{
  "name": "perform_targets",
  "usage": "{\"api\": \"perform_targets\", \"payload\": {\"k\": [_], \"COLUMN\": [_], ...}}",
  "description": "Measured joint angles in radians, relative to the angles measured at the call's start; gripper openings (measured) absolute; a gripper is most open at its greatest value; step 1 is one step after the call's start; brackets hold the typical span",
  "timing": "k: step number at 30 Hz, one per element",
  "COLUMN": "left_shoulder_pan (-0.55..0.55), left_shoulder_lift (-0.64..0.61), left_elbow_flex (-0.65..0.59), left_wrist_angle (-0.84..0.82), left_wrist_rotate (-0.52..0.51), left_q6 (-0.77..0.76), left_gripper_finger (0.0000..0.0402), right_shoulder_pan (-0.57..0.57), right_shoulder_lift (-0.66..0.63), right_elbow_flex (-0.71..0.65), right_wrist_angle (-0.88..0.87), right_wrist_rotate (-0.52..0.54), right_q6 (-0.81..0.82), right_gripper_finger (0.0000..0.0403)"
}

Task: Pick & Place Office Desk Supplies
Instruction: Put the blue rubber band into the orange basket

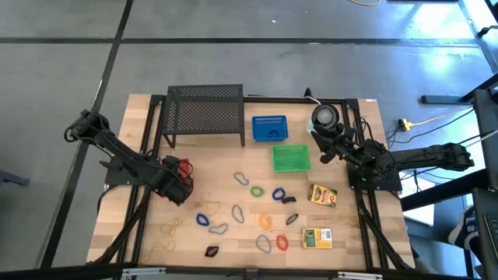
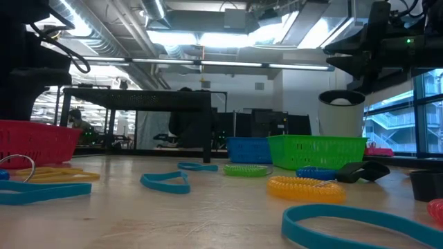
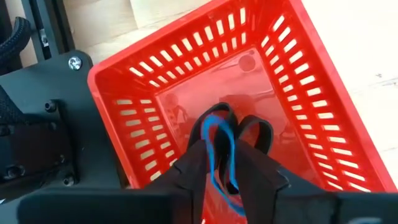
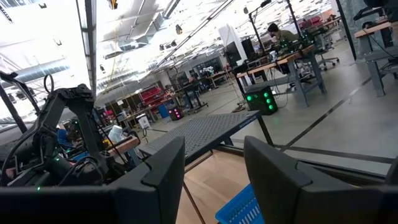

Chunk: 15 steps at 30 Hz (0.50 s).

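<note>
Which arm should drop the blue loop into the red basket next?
Left. The left gripper is letting go of the blue loop directly over the red basket. The right gripper is raised near the green basket, holding nothing.

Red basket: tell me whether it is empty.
Apparently empty: the left pincer is letting go of a blue loop above the red basket, whose visible floor is bare.

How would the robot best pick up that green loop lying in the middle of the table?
Probably from straight above. The green loop lies flat on the table, a round coiled ring with thick sides, so one finger could go inside the ring and one outside, pinching one side. A blue loop sits close on one side, so the side away from it looks the easier grip.
</note>
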<state>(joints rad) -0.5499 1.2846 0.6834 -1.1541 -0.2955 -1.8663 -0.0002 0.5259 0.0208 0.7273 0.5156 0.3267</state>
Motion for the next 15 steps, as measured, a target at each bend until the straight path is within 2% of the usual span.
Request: {"api": "perform_targets", "payload": {"k": [9, 15], "left_shoulder_pan": [0.023, 0.024], "left_shoulder_lift": [0.000, 0.000], "left_elbow_flex": [0.116, 0.171], "left_wrist_angle": [-0.091, -0.090], "left_wrist_rotate": [-0.014, -0.140], "left_q6": [0.074, 0.106], "left_gripper_finger": [0.0079, 0.0079], "right_shoulder_pan": [0.000, 0.000], "right_shoulder_lift": [0.000, 0.000], "right_elbow_flex": [0.000, 0.000], "right_wrist_angle": [0.000, 0.000], "right_wrist_rotate": [0.000, 0.000], "right_q6": [0.000, 0.000], "right_gripper_finger": [0.0166, 0.0166]}}
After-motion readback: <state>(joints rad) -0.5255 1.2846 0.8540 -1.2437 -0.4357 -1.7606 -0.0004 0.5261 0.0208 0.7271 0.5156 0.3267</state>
